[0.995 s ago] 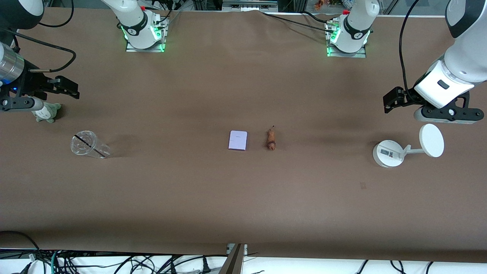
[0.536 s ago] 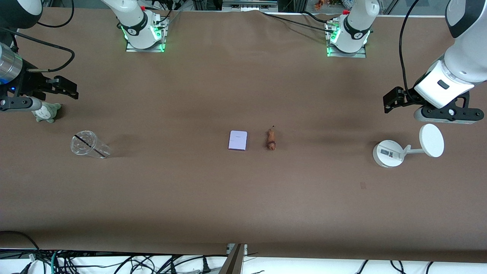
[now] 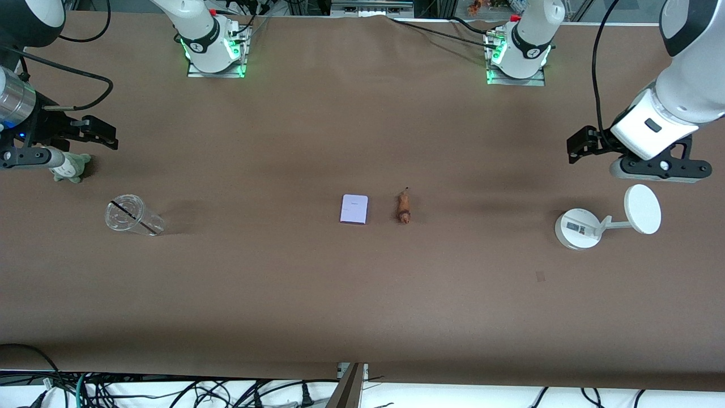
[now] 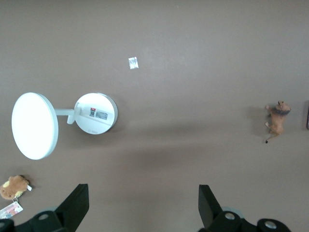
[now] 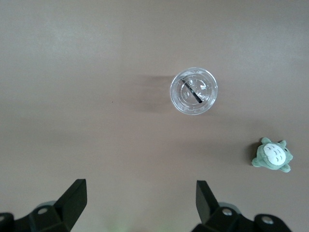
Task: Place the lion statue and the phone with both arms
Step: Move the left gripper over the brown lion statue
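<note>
The phone (image 3: 354,209), a pale lavender slab, lies flat at the table's middle. The lion statue (image 3: 403,207), a tiny orange-brown figurine, lies beside it toward the left arm's end, a short gap apart. The statue also shows in the left wrist view (image 4: 276,121). My left gripper (image 3: 660,169) hovers open and empty over the table beside the white stand, as its wrist view shows (image 4: 143,193). My right gripper (image 3: 25,160) hovers open and empty over bare table, to one side of the green plush toy, as its wrist view shows (image 5: 140,191).
A white round-based stand with a disc (image 3: 578,228) sits at the left arm's end. A clear cup (image 3: 127,214) and a grey-green plush (image 3: 71,166) sit at the right arm's end. A brown tagged plush (image 4: 14,186) shows in the left wrist view.
My left gripper has shifted slightly toward the robots' bases. The right gripper has barely moved. The phone and statue have not moved.
</note>
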Controlling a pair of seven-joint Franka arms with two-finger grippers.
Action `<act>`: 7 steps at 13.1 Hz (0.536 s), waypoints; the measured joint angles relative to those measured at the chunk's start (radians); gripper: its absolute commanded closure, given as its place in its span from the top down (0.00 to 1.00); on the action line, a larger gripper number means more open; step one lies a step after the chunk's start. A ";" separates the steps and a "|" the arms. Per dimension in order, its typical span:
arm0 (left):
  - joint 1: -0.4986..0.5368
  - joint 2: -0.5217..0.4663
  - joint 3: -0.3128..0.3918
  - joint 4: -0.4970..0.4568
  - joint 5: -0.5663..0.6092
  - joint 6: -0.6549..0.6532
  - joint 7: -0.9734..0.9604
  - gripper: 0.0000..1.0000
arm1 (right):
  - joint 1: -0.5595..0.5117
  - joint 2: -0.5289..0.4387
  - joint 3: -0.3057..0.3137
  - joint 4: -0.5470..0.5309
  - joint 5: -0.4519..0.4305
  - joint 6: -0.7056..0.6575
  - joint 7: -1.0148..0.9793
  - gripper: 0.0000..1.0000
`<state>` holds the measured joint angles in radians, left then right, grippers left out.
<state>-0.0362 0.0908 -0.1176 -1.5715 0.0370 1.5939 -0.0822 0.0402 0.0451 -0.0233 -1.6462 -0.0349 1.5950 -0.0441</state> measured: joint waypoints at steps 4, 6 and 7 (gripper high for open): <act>-0.015 0.056 -0.033 -0.007 -0.032 -0.029 0.000 1.00 | 0.000 0.004 0.000 0.000 0.000 0.000 0.000 1.00; -0.024 0.098 -0.072 -0.009 -0.050 -0.029 0.000 1.00 | 0.000 0.006 0.001 0.000 0.000 0.000 0.000 1.00; -0.028 0.122 -0.102 -0.009 -0.051 -0.025 -0.002 1.00 | 0.001 0.008 0.003 0.000 0.000 0.000 0.000 1.00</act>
<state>-0.0643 0.2126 -0.2192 -1.5810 -0.0144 1.5694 -0.0842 0.0413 0.0532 -0.0198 -1.6461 -0.0349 1.5951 -0.0446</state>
